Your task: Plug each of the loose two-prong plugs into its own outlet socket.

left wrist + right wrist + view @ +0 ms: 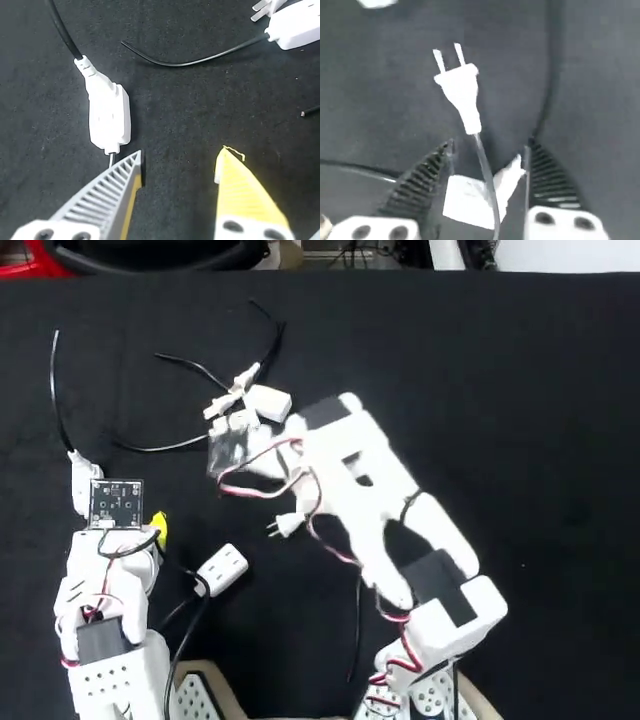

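Black cloth table [520,390] lies under both arms. The left gripper [181,152] is released, its grey and yellow fingers [235,185] spread wide over bare cloth. Just beyond the grey fingertip lies a white oblong outlet socket [109,117] on a black cord. Farther out, a thin black cable [200,61] curves across the cloth.

A white block [467,200] and a thin wire sit right at the right gripper [487,145]; whether it clamps them I cannot tell. Just past it a white two-prong plug [457,82] lies flat, prongs pointing away.

From above more comes into sight. A second white outlet socket [225,568] rests between the two arms, close to the left one. A small white loose plug [283,528] lies just beside the right arm. A cluster of white plugs and blocks [248,405] sits at the right arm's far end.
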